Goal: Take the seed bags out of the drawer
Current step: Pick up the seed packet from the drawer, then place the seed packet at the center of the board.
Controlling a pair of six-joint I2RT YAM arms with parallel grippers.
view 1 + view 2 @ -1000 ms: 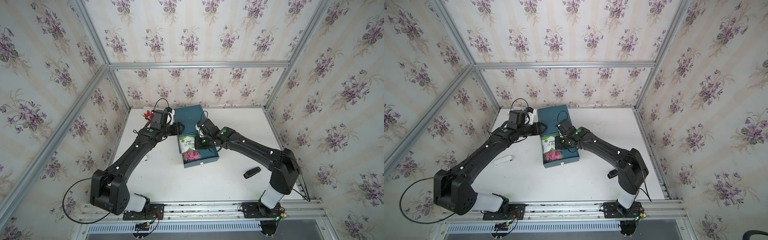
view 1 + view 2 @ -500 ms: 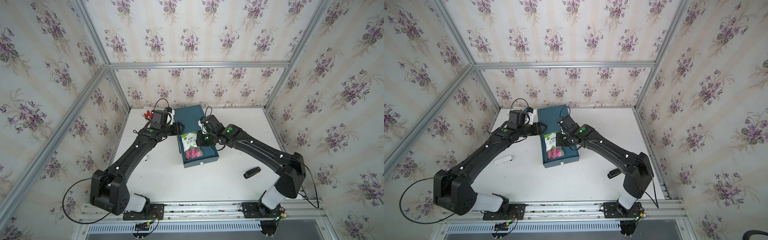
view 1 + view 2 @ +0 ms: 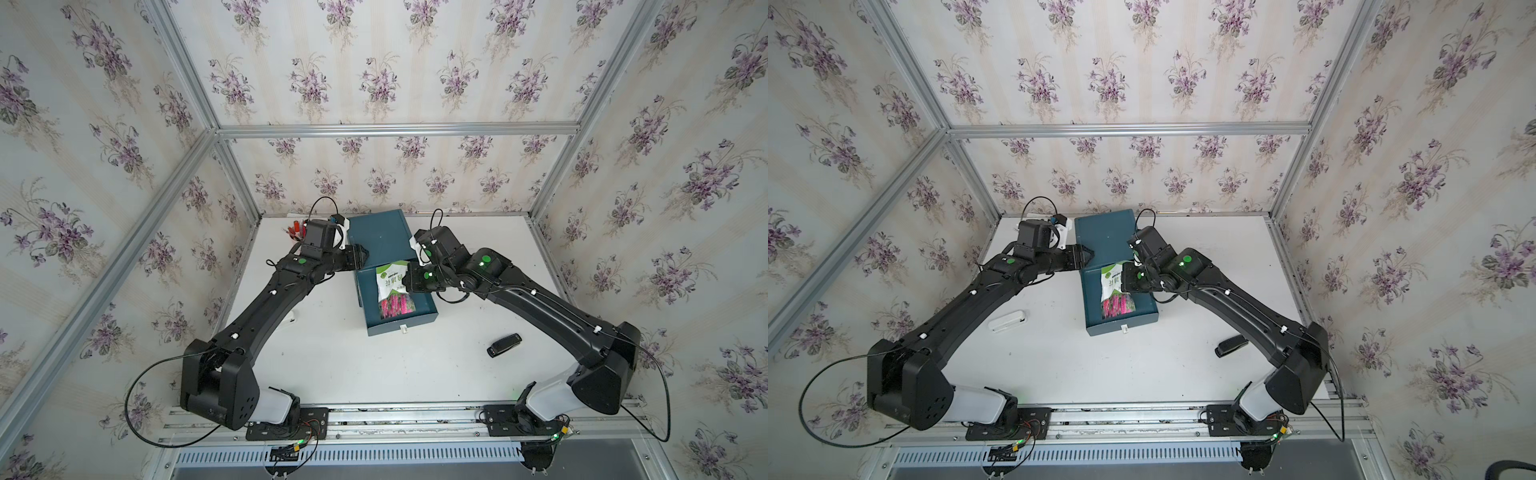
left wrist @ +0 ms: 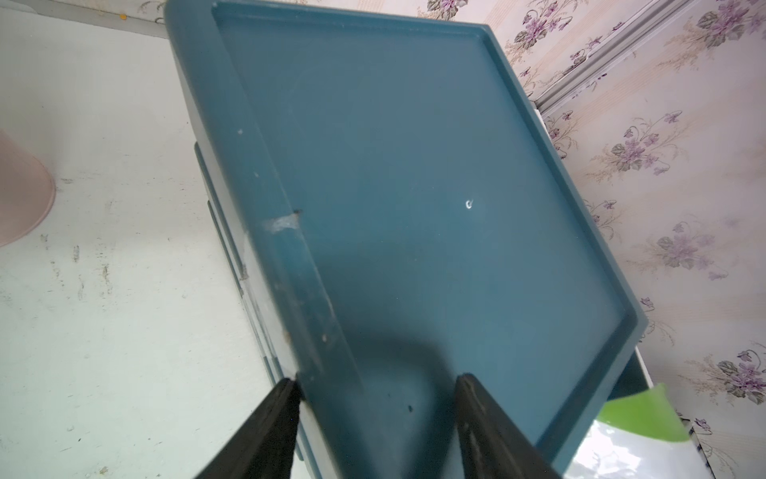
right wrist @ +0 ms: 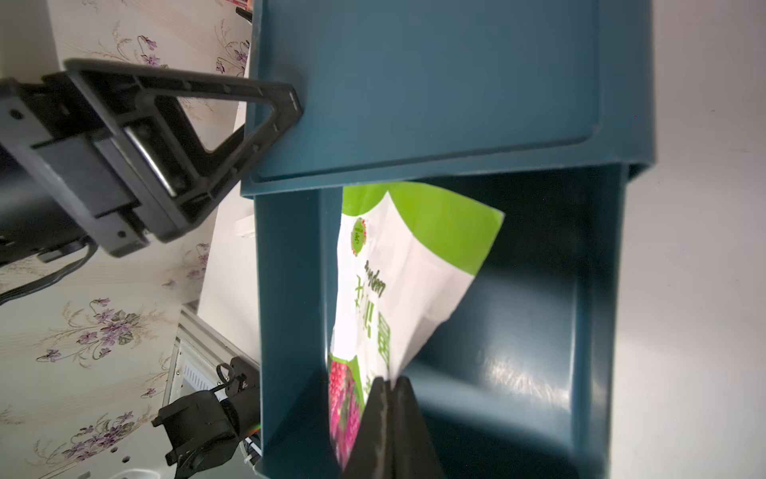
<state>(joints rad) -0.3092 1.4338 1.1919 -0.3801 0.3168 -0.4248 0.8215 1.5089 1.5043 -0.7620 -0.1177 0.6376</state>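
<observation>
A white-and-green seed bag [image 3: 392,282] [image 3: 1112,282] with pink-red flowers hangs tilted over the open blue drawer [image 3: 401,324] [image 3: 1121,322]. My right gripper [image 3: 409,283] [image 5: 387,385] is shut on that bag's [image 5: 398,269] edge, above the drawer floor [image 5: 530,331]. No other seed bag shows. My left gripper [image 3: 359,255] [image 4: 375,383] is open at the left side of the blue cabinet [image 3: 378,237] [image 4: 414,166]. One finger [image 4: 282,398] touches the cabinet's side wall and the other stands over its top.
A small black gadget [image 3: 503,345] [image 3: 1230,345] lies on the white table to the right of the drawer. A white oblong object [image 3: 1007,321] lies under my left arm. Red items [image 3: 296,228] stand at the back left corner. Walls close in three sides.
My right wrist has risen and turned, and the seed bag has come up off the drawer floor with it. The left arm has not moved.
</observation>
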